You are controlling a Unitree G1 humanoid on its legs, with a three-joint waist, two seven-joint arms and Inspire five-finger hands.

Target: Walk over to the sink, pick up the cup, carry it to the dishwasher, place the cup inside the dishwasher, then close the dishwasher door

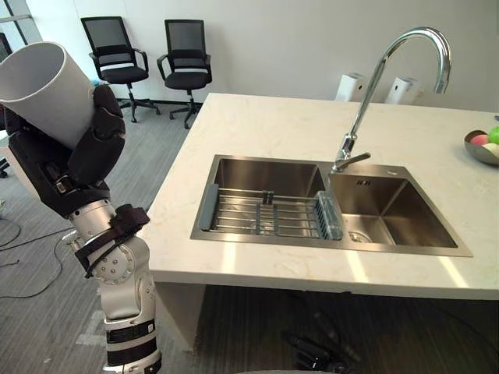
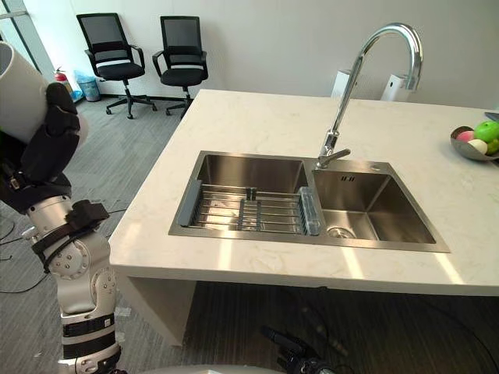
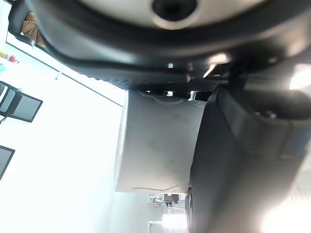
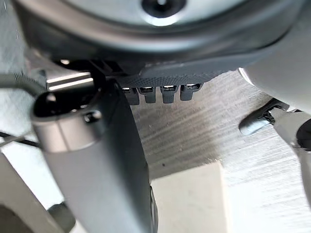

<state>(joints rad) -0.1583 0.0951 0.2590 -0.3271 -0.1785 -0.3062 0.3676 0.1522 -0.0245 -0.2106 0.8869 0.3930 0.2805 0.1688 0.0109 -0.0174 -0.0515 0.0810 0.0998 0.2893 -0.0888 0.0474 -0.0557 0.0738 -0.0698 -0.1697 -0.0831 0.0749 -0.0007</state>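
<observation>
Cup [image 1: 39, 89] of smooth, matt, pale grey material, a plain cylinder with an open mouth, sits tilted in the left hand [image 1: 97, 144], raised at the left and well apart from the tabletop [image 1: 273, 125]. The dark fingers [image 3: 233, 160] are curled round the cup's wall. The tabletop is a pale, faintly veined stone slab with a squared edge. Set into it is a brushed steel sink [image 1: 413, 214] with two rectangular basins. The left basin holds a wire rack [image 1: 265, 214] with grey end pieces; the right basin holds nothing but its drain. A polished chrome faucet [image 1: 374, 86] arches over the divider. At the far right a grey bowl [image 2: 466, 149] holds round fruit [image 2: 487, 131], green, pink and white. Two black mesh chairs [image 1: 117, 54] stand far left. The right hand [image 4: 97, 160] hangs over wood-grain floor [image 4: 194, 131], its fingers [image 4: 148, 94] a straight short row, holding nothing.
</observation>
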